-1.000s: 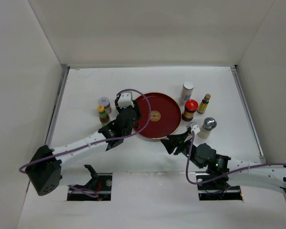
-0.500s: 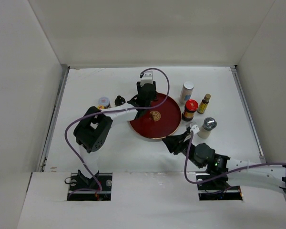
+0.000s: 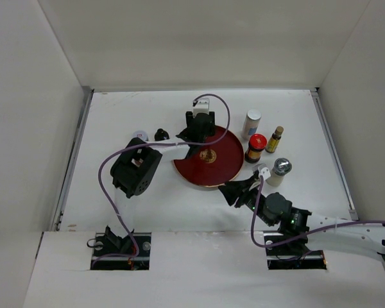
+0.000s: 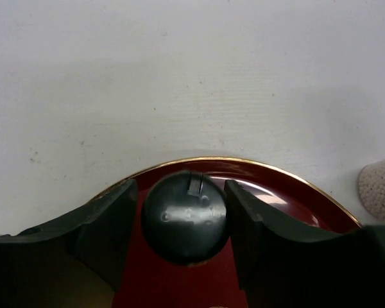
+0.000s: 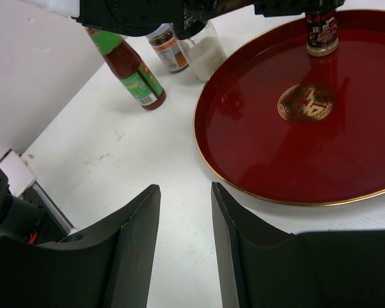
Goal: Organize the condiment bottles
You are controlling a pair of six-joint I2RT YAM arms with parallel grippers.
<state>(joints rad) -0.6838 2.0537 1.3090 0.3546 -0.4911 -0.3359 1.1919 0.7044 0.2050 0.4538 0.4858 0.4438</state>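
A dark condiment bottle with a black cap [image 4: 185, 217] stands upright on the far part of the round red tray [image 3: 221, 168]. My left gripper [image 4: 179, 186] straddles that cap, open, with a thin gap beside it. The right wrist view shows the same bottle [image 5: 321, 32] on the tray [image 5: 276, 154] beyond the gold emblem. My right gripper [image 5: 184, 189] hangs open and empty over the table by the tray's near edge [image 3: 230, 190]. More bottles stand right of the tray: a white-capped jar [image 3: 252, 123], a red-capped jar [image 3: 256, 147], a small yellow-capped bottle [image 3: 275, 138] and a silver-capped shaker [image 3: 279, 171].
Left of the tray stand a red sauce bottle with a green label [image 5: 131, 70], an orange-labelled jar [image 5: 169, 48] and a jar of white powder [image 5: 202, 51]. The left arm's elbow [image 3: 136, 172] rises over the table's left part. White walls close in the table.
The left arm has swung from the tray's left side to its far edge, bringing the black-capped bottle onto the tray, and its jaws have widened. The right gripper narrowed a little and stayed in place.
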